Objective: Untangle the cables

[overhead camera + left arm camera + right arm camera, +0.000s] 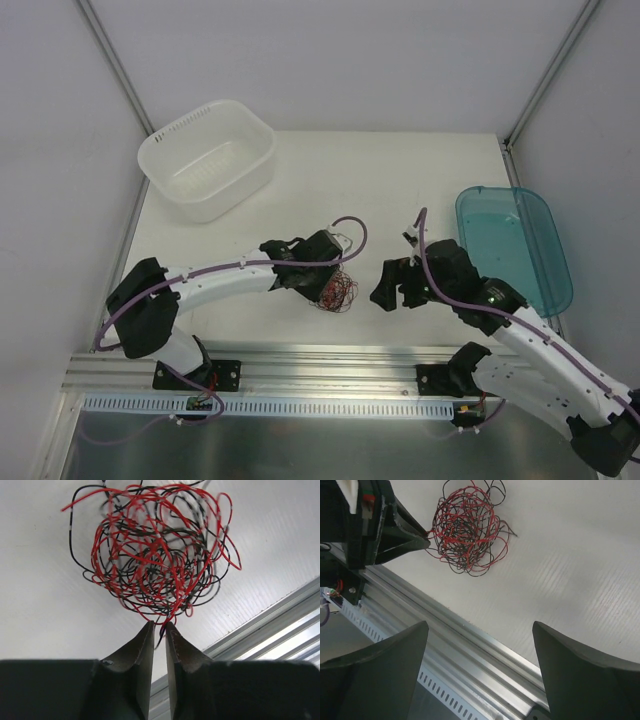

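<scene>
The left gripper's (160, 626) fingers (142, 652) stand almost together with a thin slit between them. Their tips are at the rim of the cables (155, 555), and a black strand drops into the slit, though the view is too poor to tell whether it is truly pinched. The right gripper (480, 645) hangs with its fingers wide apart, near the ball but not touching it. The cables lie in one loose clump at the near edge of the counter, about midway along it, just beside the metal rail (470, 640). They are likely very light, springy and prone to snagging, so a single outlying loop or free end looks the best hold. The clump is roughly round with no long axis; stray ends poke out several ways.
</scene>
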You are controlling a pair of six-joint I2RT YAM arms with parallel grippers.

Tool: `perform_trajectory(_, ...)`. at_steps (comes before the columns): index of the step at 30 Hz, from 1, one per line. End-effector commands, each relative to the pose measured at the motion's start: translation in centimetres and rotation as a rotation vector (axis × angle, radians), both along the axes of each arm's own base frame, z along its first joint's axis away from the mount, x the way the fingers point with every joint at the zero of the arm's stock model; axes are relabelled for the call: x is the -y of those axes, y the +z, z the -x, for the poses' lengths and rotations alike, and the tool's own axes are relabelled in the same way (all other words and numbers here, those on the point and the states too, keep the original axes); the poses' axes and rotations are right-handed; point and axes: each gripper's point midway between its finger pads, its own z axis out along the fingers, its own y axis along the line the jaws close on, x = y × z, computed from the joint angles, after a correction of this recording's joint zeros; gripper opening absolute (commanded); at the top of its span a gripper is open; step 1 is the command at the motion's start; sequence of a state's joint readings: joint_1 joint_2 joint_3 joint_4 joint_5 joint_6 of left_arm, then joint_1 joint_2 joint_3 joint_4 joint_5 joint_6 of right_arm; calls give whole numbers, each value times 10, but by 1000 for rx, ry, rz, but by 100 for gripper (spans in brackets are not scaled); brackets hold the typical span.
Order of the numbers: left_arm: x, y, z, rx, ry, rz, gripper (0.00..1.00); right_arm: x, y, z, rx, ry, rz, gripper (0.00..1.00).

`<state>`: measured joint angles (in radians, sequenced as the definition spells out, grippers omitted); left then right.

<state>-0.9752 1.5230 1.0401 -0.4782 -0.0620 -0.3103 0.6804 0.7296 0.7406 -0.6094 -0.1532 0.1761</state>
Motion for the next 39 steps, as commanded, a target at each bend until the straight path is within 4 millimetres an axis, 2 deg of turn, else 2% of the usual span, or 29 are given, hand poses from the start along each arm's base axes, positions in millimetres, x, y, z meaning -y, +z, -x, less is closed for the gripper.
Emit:
perform_trajectory(1,-8,-6,-7,50,14,-34,21,-19,1,-24,89,-67,-22,90)
perform_trajectory(2,-7,-5,-5,44,39,-12,24,-22,-2,-22,86,-48,-14,89)
perform_trajectory(4,-11,-4,2,36,61,21,41,-21,-9,-23,114,-52,16,87)
perform_trajectory(5,-8,-1,5,35,84,56,42,-23,-9,-25,127,-56,3,86)
perform_trajectory(8,-11,9,13,26,155,144,59,-23,-15,-29,139,-91,-21,81)
perform_trajectory(9,-8,21,14,44,169,203,60,-22,-16,-30,144,-104,-19,79)
perform_trajectory(11,-11,23,18,27,228,253,71,-21,-16,-36,160,-123,-16,73)
perform_trajectory(13,-7,33,21,29,247,340,77,-23,-17,-37,170,-102,-2,70)
perform_trajectory(15,1,40,23,24,254,420,78,-27,-23,-39,159,-94,5,65)
perform_trajectory(18,7,37,23,18,244,435,77,-36,-35,-37,128,-78,-15,59)
perform_trajectory(20,10,34,22,16,242,429,76,-46,-34,-37,110,-76,-69,57)
perform_trajectory(21,11,28,21,10,244,415,76,-48,-42,-35,88,-71,-71,57)
perform_trajectory(26,18,13,18,1,260,398,71,-62,-52,-34,36,-78,-150,55)
perform_trajectory(30,11,-10,14,-7,321,343,59,-65,-51,-40,37,-101,-158,54)
perform_trajectory(33,8,-19,14,-19,359,326,53,-67,-48,-42,51,-90,-144,54)
perform_trajectory(34,6,-21,13,-16,376,319,45,-64,-47,-48,78,-103,-121,54)
perform_trajectory(37,3,-23,11,-17,409,313,31,-69,-42,-54,99,-78,-100,54)
perform_trajectory(38,4,-22,11,-16,412,316,22,-69,-42,-55,93,-74,-85,53)
perform_trajectory(39,2,-23,11,-16,416,314,17,-70,-45,-56,86,-69,-69,53)
